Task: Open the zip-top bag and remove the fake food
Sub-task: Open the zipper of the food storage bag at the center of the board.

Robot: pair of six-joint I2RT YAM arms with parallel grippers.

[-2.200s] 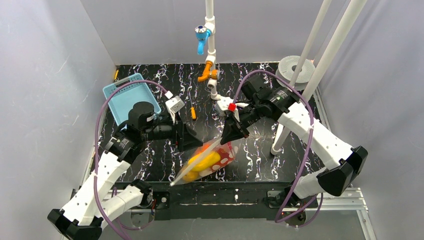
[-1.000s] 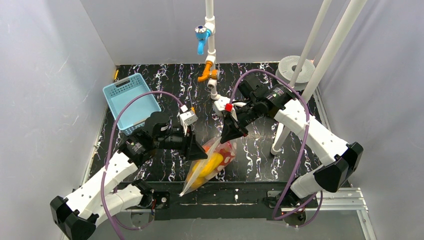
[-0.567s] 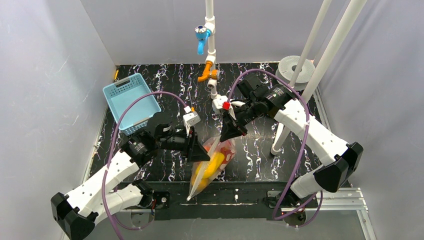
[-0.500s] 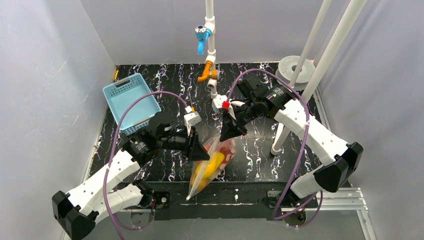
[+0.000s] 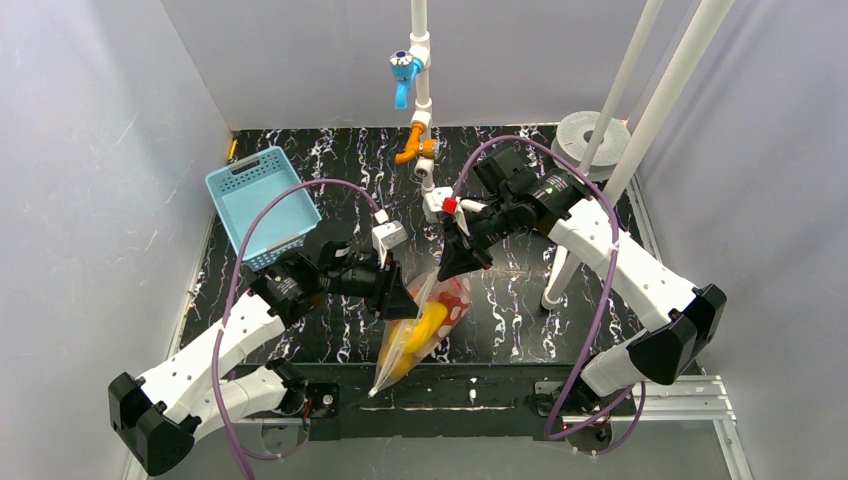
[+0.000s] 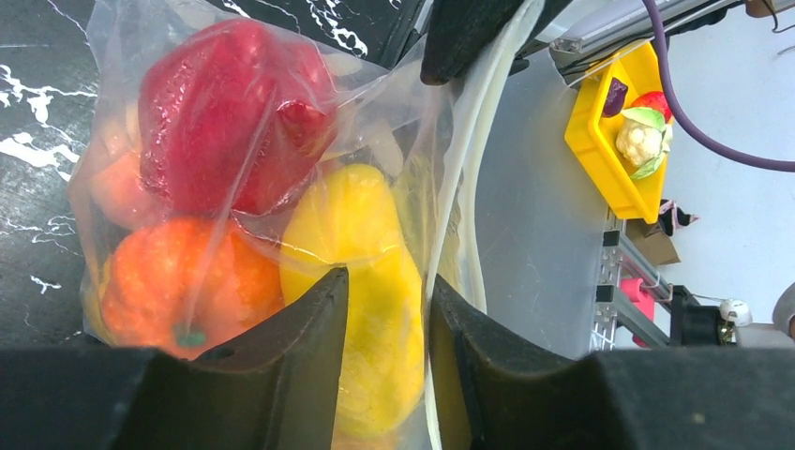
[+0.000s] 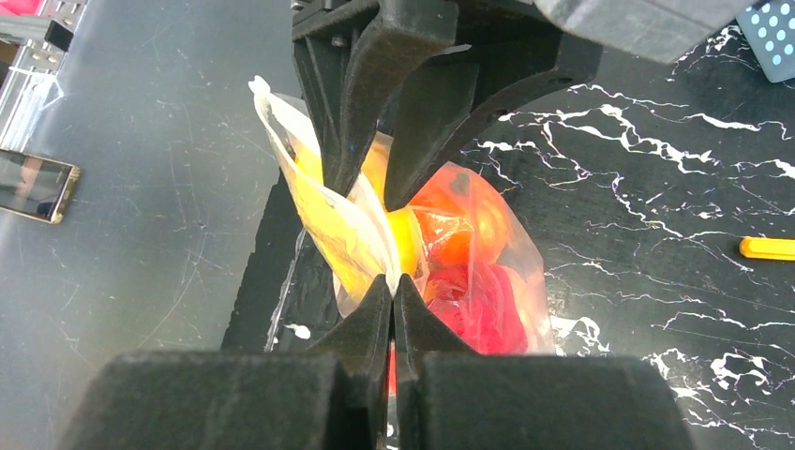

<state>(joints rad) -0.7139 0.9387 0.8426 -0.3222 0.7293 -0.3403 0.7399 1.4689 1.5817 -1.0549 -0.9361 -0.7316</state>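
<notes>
Right wrist: right pincer (image 7: 392,281) is clamping the zip-top bag (image 7: 328,211); left pincer (image 7: 367,199), half-open just beyond, is straddling it, grip unclear.

Top external camera, fixed high and behind both grippers, looks down from afar on the whole table (image 5: 330,170), where the left gripper (image 5: 405,300) and right gripper (image 5: 456,268) meet mid-frame at the zip-top bag (image 5: 410,340). Left wrist camera sights forward between its own fingers, pressed close to the bag, the right gripper's tip just beyond at the top edge. Right wrist camera looks along its own fingers at equally close range, facing the left gripper head-on across the bag. All three views share the bag and both grippers' tips.
</notes>
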